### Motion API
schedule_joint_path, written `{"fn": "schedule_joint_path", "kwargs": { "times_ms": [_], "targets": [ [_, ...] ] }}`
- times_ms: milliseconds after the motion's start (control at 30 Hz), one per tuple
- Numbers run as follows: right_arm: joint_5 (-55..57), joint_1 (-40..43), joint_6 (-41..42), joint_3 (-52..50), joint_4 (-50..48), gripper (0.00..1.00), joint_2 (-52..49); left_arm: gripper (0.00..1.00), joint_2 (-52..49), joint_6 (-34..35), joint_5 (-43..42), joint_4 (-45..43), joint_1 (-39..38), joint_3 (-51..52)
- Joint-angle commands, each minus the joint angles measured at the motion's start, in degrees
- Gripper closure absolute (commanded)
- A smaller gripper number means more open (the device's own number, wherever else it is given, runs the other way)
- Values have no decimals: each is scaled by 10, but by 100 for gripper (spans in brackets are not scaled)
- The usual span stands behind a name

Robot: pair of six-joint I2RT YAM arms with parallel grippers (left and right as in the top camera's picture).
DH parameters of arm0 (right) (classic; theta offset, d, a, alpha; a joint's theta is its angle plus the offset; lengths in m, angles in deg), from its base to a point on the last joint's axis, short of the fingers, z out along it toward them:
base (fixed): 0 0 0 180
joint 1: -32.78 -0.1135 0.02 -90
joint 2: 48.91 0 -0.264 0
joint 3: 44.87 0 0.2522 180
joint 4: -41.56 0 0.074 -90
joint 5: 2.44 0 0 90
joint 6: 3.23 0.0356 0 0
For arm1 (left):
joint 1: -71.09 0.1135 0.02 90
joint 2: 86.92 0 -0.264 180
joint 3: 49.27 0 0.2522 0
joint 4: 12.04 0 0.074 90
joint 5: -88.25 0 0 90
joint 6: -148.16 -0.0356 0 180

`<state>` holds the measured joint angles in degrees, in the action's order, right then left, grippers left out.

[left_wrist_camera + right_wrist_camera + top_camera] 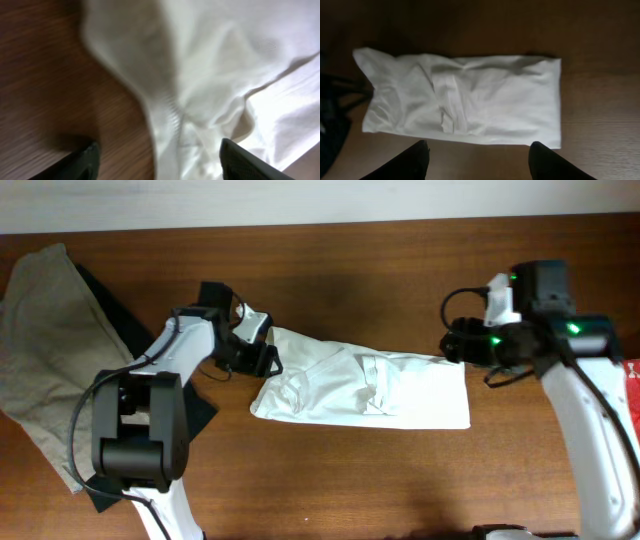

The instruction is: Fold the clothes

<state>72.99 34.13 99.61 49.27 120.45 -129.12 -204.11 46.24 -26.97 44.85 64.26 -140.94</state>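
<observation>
The white T-shirt (370,388) lies folded into a long strip across the middle of the wooden table. My left gripper (262,358) is open at the shirt's left end, its jaws on either side of a bunched edge of the white T-shirt (200,90) close below the left wrist camera. My right gripper (458,348) is open and empty just off the shirt's right end. In the right wrist view the whole white T-shirt (462,102) lies beyond my open fingers (477,162).
A khaki-beige garment (45,350) lies at the left edge of the table over a black garment (105,295). A red object (633,385) shows at the right edge. The wooden table (350,480) runs bare along the front.
</observation>
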Motion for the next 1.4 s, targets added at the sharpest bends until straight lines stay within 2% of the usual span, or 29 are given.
{"fn": "schedule_joint_path", "kwargs": {
  "times_ms": [0, 33, 100, 167, 200, 233, 267, 367, 400, 467, 533, 667, 700, 733, 800, 833, 900, 933, 967, 1033, 1100, 1167, 1233, 1267, 1300, 1367],
  "targets": [
    [3, 17, -5, 3, -1, 32, 36, 25, -2, 23, 25, -16, -46, 42],
    [3, 17, -6, 3, -1, 32, 44, 25, -2, 25, 38, -26, -62, 56],
    [3, 17, -5, 3, 3, 32, 44, 33, -14, 40, 38, -42, -75, 72],
    [3, 17, -5, 3, 6, 32, 44, 48, -38, 43, 36, -40, -79, 72],
    [3, 17, -6, 3, 8, 32, 44, 70, -49, 45, 36, -40, -80, 72],
    [3, 17, -6, 3, 10, 32, 44, 100, -48, 45, 36, -39, -80, 68],
    [3, 17, -6, 3, 10, 32, 44, 100, -44, 46, 44, -18, -79, 42],
    [3, 17, -6, 3, 9, 32, 44, 100, -18, 46, 163, 196, -58, -170],
    [3, 17, -6, 3, 9, 33, 44, 100, -13, 43, 197, 275, -57, -271],
    [3, 17, -6, 3, 1, 32, 44, 100, -13, 40, 190, 357, -82, -420],
    [3, 17, -6, 3, 0, 32, 44, 100, -17, 40, 191, 362, -134, -435],
    [3, 17, -6, 3, 1, 32, 44, 100, -75, 49, 202, 332, -220, -365],
    [4, 17, -6, 3, 1, 32, 44, 96, -98, 49, 202, 323, -246, -352],
    [12, 17, -6, 3, 1, 32, 44, 79, -113, 49, 201, 315, -264, -350],
    [23, 17, -6, 3, 0, 31, 44, 60, -113, 50, 195, 316, -292, -369],
    [28, 17, -6, 3, 0, 31, 44, 56, -113, 51, 182, 324, -297, -386],
    [33, 17, -6, 3, 1, 28, 44, 55, -113, 50, 183, 380, -297, -460],
    [32, 17, -6, 3, 0, 23, 39, 53, -113, 51, 245, 435, -279, -529],
    [20, 12, -6, 0, 0, 23, 28, 50, -113, 55, 273, 452, -266, -555],
    [-48, -22, -6, -11, -26, 23, -16, 41, -113, 68, 291, 466, -210, -601],
    [-92, -82, -5, -23, -111, 23, -82, 33, -113, 68, 291, 467, -150, -602],
    [-110, -156, -3, -23, -234, 29, -163, 31, -113, 67, 251, 457, -98, -602],
    [-77, -224, -2, -23, -330, 30, -227, 31, -113, 67, 198, 443, -63, -602],
    [-12, -252, 25, -23, -358, 34, -258, 38, -115, 45, 126, 428, -51, -601],
    [6, -261, 27, -23, -372, 39, -274, 49, -123, 15, 64, 419, -49, -601],
    [21, -260, 27, -23, -373, 52, -297, 57, -143, 15, 61, 410, -51, -599]
  ]
}}
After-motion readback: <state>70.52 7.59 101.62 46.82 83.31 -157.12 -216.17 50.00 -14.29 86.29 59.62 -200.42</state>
